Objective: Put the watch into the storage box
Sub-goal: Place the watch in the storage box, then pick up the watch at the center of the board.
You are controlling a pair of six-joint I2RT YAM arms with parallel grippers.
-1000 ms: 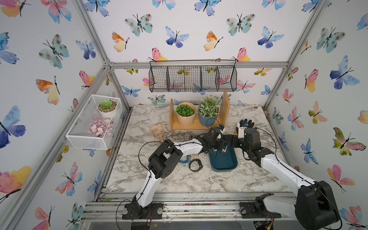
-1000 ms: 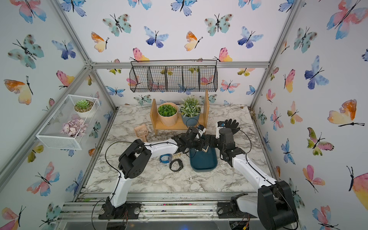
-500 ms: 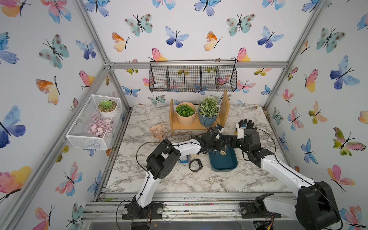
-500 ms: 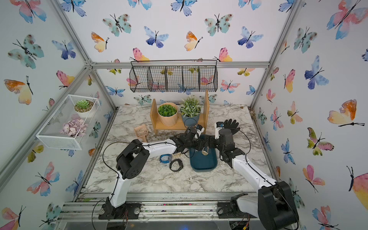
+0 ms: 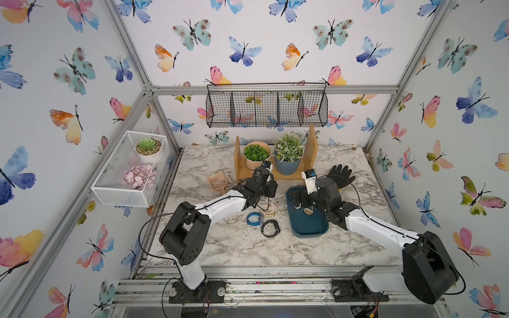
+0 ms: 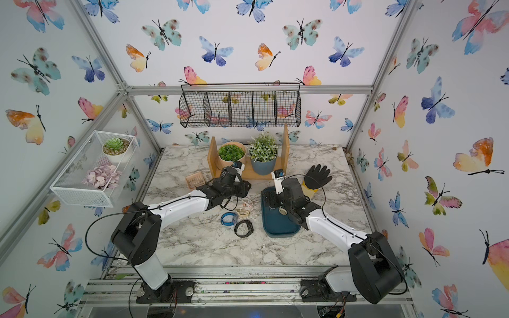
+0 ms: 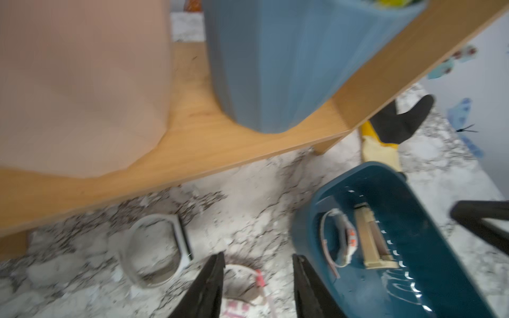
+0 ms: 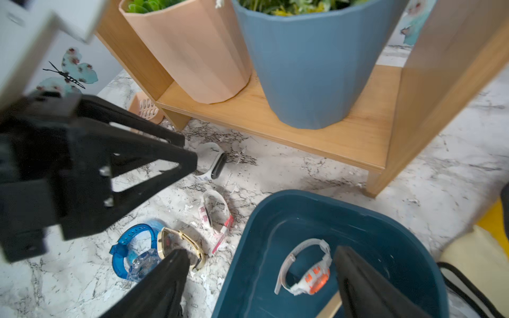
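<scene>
From where I stand, the storage box (image 5: 308, 230) is a shallow plastic tub in dark teal. It is rectangular with rounded corners, and its walls and glossy floor are smooth. It sits on the marbled counter (image 5: 220, 247) at about three o'clock from the middle.

Toward the back left of the box floor lies a white-and-orange watch (image 8: 308, 275). Its pale rubbery strap curls into a loop and its round face is dotted with orange. A pale wooden piece (image 7: 369, 239) lies just beside it.

The right gripper (image 8: 260, 250) hangs over the twelve o'clock end of the box, with its black fingers spread wide and nothing held. The watch lies at six o'clock from it, close by one finger. I cannot tell whether the two touch.

The left gripper (image 7: 257, 261) hovers over bare counter at about ten o'clock from the box. Its jaws are partway apart and empty. The boxed watch is at four o'clock from it, well apart.

Under that gripper a pink-and-white watch (image 8: 204, 216) lies on the marble. Around nine o'clock from the box are a translucent blue watch (image 8: 143, 263), a gold-toned watch (image 8: 168, 242) touching it, and a matte black watch (image 5: 276, 227). A white band with a black oblong face (image 8: 217, 165) lies nearer the wooden shelf (image 8: 316, 129).
</scene>
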